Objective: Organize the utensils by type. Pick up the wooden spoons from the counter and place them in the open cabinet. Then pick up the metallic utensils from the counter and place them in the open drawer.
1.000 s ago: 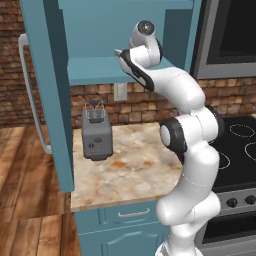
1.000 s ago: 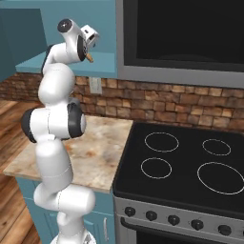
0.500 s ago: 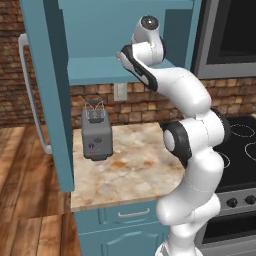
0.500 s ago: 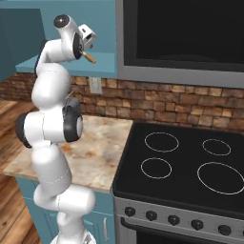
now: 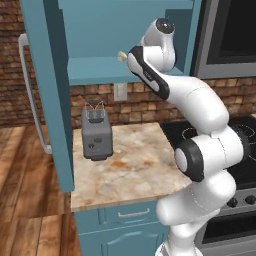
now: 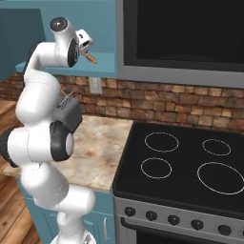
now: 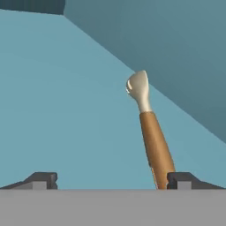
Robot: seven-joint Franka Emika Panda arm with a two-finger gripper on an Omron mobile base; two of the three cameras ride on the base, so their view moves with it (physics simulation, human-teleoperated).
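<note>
In the hand view my gripper [image 7: 112, 181] is open, its two dark fingertips [image 7: 42, 180] set wide apart over the teal floor of the open cabinet [image 5: 95, 70]. A wooden spoon [image 7: 150, 132] with a brown handle and a pale cream bowl lies there, its handle end beside the right fingertip, not clamped. From the left base view its cream bowl [image 5: 120, 55] pokes out beside my hand toward the shelf's back. From the right base view the brown handle [image 6: 90, 58] sticks out below my gripper [image 6: 84, 46]. The beige counter [image 5: 125, 170] lies below.
A grey toaster [image 5: 96, 132] stands on the counter's back left under the cabinet. The open cabinet door [image 5: 50, 90] hangs at the left. A black stovetop [image 6: 190, 162] lies to the right, with a microwave [image 6: 190, 33] above it.
My hand has lifted and drawn back a little from the shelf with its jaws spread slightly wider. The spoon stays where it was toward the cabinet's back.
</note>
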